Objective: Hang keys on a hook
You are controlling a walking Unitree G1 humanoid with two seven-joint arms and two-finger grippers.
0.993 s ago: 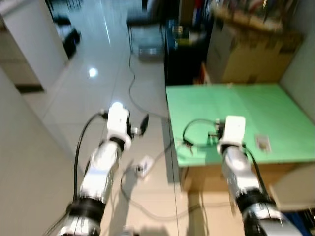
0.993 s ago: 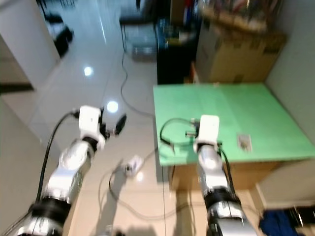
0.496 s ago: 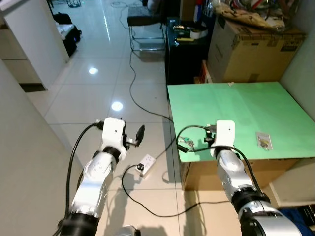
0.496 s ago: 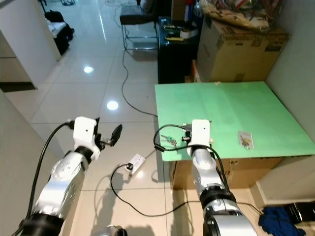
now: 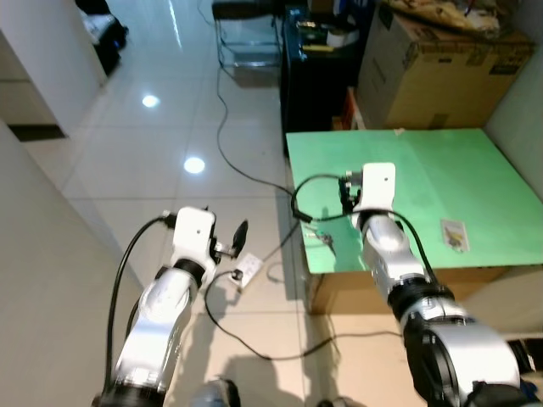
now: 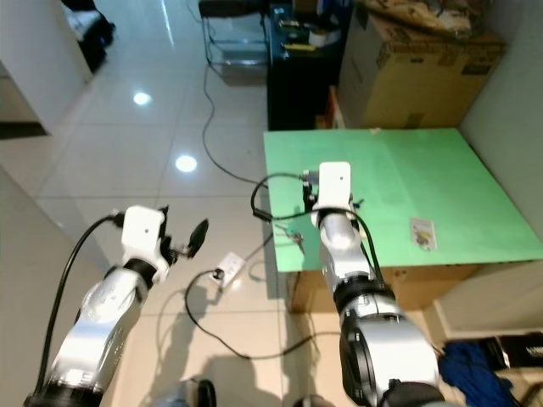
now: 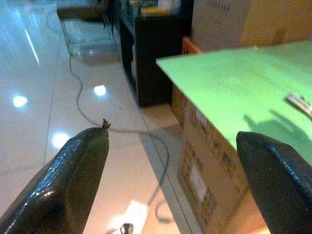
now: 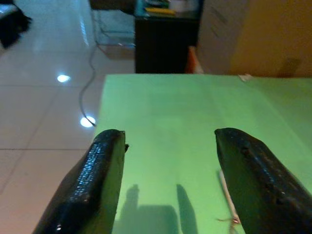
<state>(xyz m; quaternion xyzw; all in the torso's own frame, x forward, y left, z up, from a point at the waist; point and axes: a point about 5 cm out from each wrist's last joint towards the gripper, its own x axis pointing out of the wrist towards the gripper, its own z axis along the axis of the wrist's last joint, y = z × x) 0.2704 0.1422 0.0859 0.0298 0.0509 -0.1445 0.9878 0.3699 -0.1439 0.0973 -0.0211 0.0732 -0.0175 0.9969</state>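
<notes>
The right claw (image 8: 168, 170) is spread wide over the green table (image 5: 441, 182). The keys (image 5: 456, 236) lie at 8 o'clock, so it could miss them.

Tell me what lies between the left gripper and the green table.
In the left eye view, tiled floor lies between the left gripper and the green table, with a black cable and a white power strip on it.

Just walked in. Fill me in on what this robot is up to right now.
The robot stands at a green table. Its right gripper is over the table's near left part, jaws open and holding nothing. The keys lie untouched near the table's left edge. The left gripper is out over the tiled floor, jaws open too.
</notes>
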